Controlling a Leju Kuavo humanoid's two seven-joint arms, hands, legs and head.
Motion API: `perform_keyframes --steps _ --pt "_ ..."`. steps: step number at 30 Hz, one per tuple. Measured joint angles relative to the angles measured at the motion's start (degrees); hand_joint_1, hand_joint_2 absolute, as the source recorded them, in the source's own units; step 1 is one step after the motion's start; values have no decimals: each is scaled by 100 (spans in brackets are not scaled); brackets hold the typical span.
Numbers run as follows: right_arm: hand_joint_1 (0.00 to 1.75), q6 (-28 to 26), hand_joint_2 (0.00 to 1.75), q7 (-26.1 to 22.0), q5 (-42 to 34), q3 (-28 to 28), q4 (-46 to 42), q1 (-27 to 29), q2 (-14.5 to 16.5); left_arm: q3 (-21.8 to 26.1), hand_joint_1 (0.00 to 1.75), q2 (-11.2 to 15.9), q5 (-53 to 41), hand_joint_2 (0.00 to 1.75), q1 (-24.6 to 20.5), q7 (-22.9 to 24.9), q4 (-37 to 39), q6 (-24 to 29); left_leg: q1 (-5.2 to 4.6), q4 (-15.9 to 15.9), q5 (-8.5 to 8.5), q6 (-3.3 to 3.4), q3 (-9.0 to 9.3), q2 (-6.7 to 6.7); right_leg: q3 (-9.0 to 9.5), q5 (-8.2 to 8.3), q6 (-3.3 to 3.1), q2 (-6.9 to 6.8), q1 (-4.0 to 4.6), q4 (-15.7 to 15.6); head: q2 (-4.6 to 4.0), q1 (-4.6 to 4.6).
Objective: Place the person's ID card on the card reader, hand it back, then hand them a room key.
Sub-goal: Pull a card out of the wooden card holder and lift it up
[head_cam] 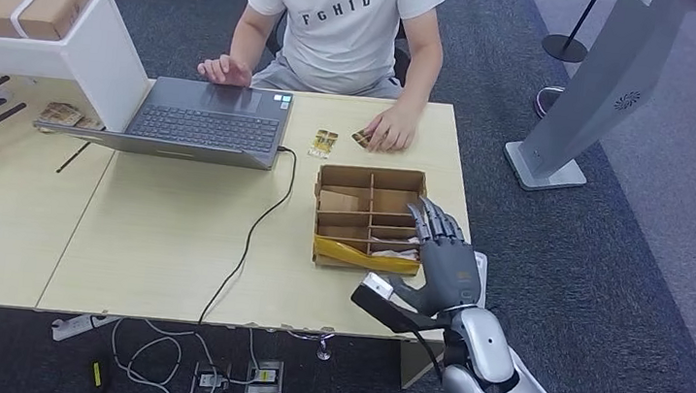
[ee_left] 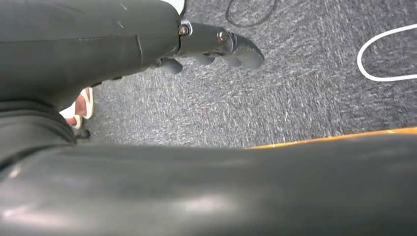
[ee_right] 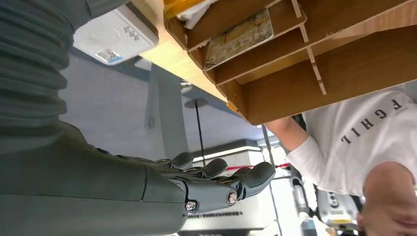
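A: Where is the ID card found?

B: One card (head_cam: 362, 138) is seen on the table (head_cam: 164, 236) beyond the cardboard divider box (head_cam: 367, 216), on the person's side; it is pinned under the fingers of the person's hand (head_cam: 391, 128); only a corner is visible, so its long axis cannot be told. A second small card (head_cam: 322, 142) is seen just left of that hand, beyond the box's far left corner; its long axis is laid roughly from the box toward the person.

A: And the card reader?

B: One white reader (ee_right: 115, 34) is shown in the right wrist view, beside the box at the table's edge; in the head view it is mostly hidden by the right hand (head_cam: 443, 255).

A: How is that hand held?

B: It is raised over the box's near right corner; the fingers are spread and extended toward the person; nothing is held.

A: And the left hand?

B: The left hand (ee_left: 216, 46) is hung over grey carpet, well away from the box; the fingers are loosely curled; nothing is gripped, and the hand is open.

A: Anything else near the box?

B: One laptop (head_cam: 201, 121) is set to its far left; one key card (ee_right: 239, 36) is lodged in a compartment of the box.
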Motion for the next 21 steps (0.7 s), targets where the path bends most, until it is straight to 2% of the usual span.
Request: perform_keyframes --steps 8,21 --pt "0 222 175 -176 265 8 340 -294 99 -27 0 1 -270 0 -4 -62 0 -32 0 0 0 0 1 0 1 0 0 -1 0 0 0 0" --pt "0 169 175 -173 316 48 897 -433 305 -133 0 -1 -363 0 -6 -77 0 -114 0 0 -1 -1 0 0 0 0 0 0 0 0 0 1"
